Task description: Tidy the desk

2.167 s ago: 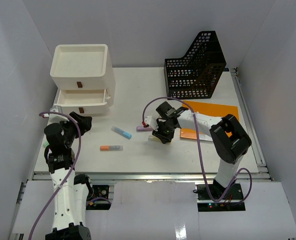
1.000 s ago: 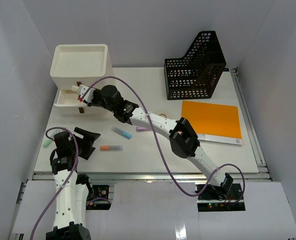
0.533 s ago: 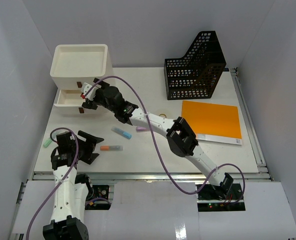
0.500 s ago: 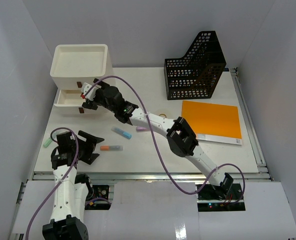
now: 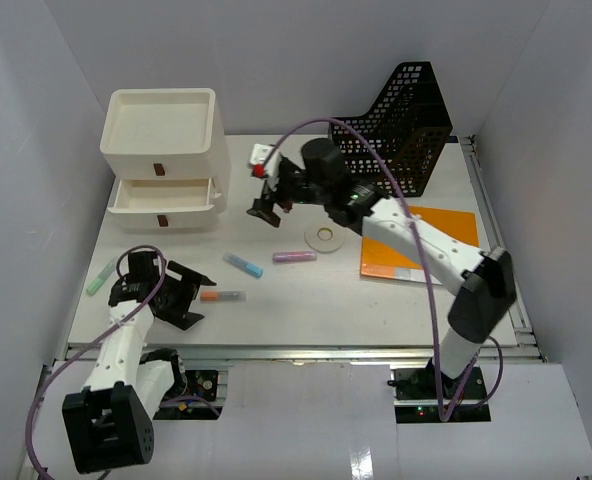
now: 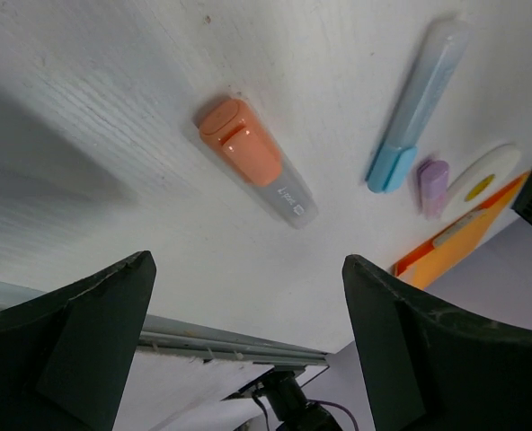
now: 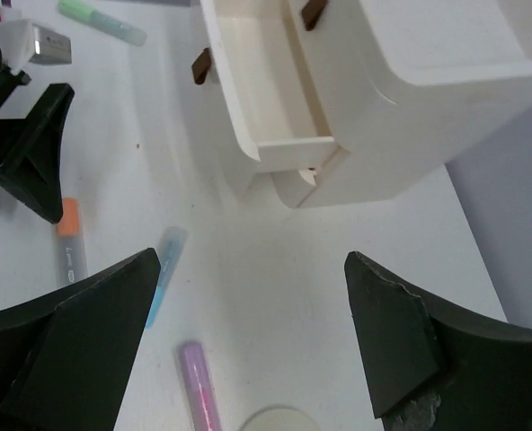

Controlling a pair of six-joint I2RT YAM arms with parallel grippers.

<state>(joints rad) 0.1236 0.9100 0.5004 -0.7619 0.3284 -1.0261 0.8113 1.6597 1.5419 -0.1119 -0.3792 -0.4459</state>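
The white table [image 5: 276,310], walled in white on three sides and edged by a metal rail [image 5: 306,349] along its near side, spread beneath both arms. The left tool [image 5: 190,298] sat low, close to that rail, its fingers spread wide with nothing between them. An orange-capped highlighter [image 5: 222,296] lay just ahead of its tips without touching them, bare tabletop all around. The right tool [image 5: 263,192], likewise spread and empty, hung over the table's rear half with open surface below it. A white drawer box [image 5: 164,160] stood off to one side of that tool, and a black mesh file holder [image 5: 396,130] stood behind its wrist. Its wrist camera showed one drawer pulled out beyond the fingers and a blue highlighter [image 7: 163,269] lying between them. A purple highlighter [image 7: 199,386] and a tape roll [image 7: 275,420] were both cut off by that view's lower edge. The right arm [image 5: 421,238] hid part of an orange folder [image 5: 448,224]. A green highlighter [image 5: 101,277] lay behind the left tool, near the side wall.
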